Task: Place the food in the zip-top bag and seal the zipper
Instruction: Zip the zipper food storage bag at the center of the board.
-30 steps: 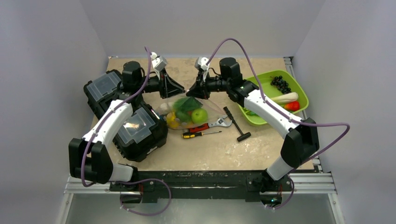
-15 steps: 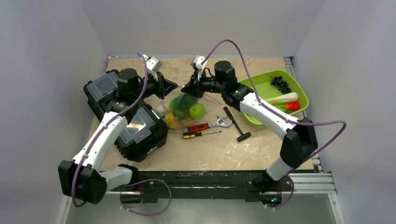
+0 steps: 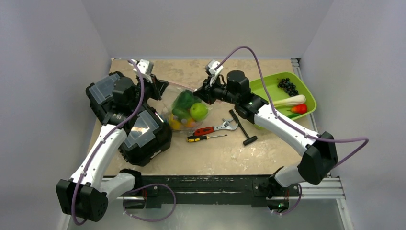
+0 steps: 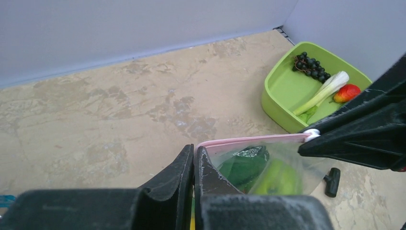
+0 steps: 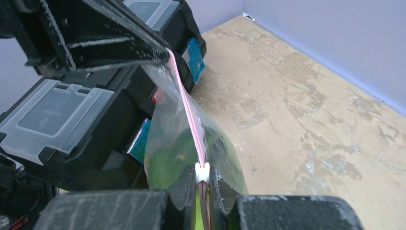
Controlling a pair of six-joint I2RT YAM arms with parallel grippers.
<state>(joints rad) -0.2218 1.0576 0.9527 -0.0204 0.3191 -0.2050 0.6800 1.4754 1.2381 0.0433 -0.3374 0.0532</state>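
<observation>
The zip-top bag hangs between my two grippers, held up by its mouth edge. Its pink zipper is stretched taut in a straight line and also shows in the right wrist view. My left gripper is shut on the zipper's left end. My right gripper is shut on the white slider at the right end. In the bag are a green apple, a green leaf and a yellow piece. Dark grapes and a leek lie in the tray.
The lime-green tray at the right also holds a red piece. A red-handled wrench, a screwdriver and a black T-handle tool lie in front of the bag. Black cases stand at the left.
The two grippers have moved apart, the left one leftward and the right one rightward. The bag's mouth edge is now pulled taut between them.
</observation>
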